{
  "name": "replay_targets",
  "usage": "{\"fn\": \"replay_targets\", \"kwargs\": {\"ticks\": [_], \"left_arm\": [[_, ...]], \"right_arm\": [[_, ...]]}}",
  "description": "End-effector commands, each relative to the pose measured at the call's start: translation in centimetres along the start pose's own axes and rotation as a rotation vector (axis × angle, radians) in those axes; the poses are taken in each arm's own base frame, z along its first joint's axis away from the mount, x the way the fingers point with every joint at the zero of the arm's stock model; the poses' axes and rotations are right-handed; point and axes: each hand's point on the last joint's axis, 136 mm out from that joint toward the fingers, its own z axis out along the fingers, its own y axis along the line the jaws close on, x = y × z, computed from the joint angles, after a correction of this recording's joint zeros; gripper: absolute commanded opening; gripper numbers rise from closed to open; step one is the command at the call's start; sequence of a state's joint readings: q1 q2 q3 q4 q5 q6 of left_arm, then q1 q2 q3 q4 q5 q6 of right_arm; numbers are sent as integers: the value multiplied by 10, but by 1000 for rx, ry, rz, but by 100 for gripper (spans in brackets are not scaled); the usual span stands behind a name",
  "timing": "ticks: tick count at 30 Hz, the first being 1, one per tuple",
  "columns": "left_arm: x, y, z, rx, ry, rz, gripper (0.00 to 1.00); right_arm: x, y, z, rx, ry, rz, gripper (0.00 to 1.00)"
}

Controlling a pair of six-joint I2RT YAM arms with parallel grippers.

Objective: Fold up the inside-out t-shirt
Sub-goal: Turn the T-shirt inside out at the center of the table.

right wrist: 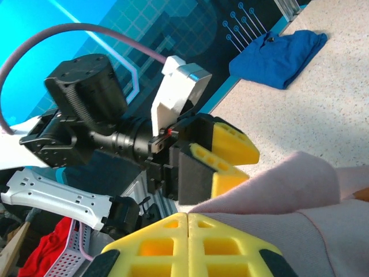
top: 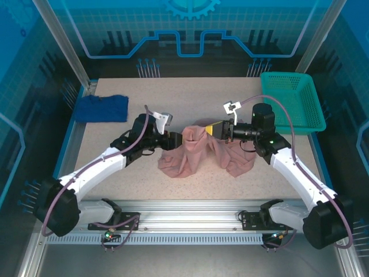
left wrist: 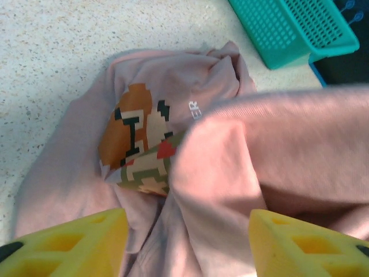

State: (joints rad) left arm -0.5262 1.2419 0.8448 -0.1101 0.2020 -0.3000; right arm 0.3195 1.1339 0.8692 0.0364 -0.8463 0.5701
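While the overhead camera gives me the inside-out t-shirt (top: 199, 156) only as a crumpled pink heap near the middle of the table (top: 173, 92), the left wrist camera gets me close enough to read it. From there I see the t-shirt (left wrist: 173, 86) carrying a blocky orange-brown print (left wrist: 135, 138) and small white letters (left wrist: 194, 108), with a raised band of fabric crossing in front. The right wrist camera adds the t-shirt (right wrist: 323, 219) rising as a ridge straight up to my right fingertips.

From above, the heap runs longer left to right than front to back. It peaks at its far side and two lobes sag toward the arm bases.

That peak sits between the tools. The left gripper (top: 177, 139) is at its left edge and the right gripper (top: 214, 130) at its right, the two facing each other. In its own view the left gripper (left wrist: 185, 216) has its yellow fingers well apart, cloth lying loose between them, nothing pinched. The right wrist view confirms the left gripper (right wrist: 245, 164) gaping. The right gripper (right wrist: 187, 222) is pressed closed, pinching the shirt's ridge at its tips.

Further out, the green basket (top: 291, 101) sits at the far right corner, and the dark blue cloth (top: 104, 108) lies far left, well apart from the shirt.
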Motion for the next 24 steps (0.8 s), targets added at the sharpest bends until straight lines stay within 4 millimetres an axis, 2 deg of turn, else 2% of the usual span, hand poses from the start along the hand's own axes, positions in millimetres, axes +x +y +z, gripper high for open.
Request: {"fn": "replay_targets", "kwargs": {"ticks": [1,2,5,8,18,24], "left_arm": [[-13,-21,-20,-3,-75,135,64],[-13,-29,-21,18,-81,159,64],[-11,-56,-22,132,-80,222,55],[-10,-73,-14,219,-30,234,49],[-15,-89,12,306,48,247,52],[-18,-88,26,303,62,247,40]], "right_arm": [[-1,0,-1,-14,0,4,0],[-1,-1,0,-11,1,6,0],[1,-3,1,-10,8,10,0],[2,-4,1,-6,14,8,0],[5,-5,-1,5,17,3,0],[6,-5,-4,7,17,-3,0]]}}
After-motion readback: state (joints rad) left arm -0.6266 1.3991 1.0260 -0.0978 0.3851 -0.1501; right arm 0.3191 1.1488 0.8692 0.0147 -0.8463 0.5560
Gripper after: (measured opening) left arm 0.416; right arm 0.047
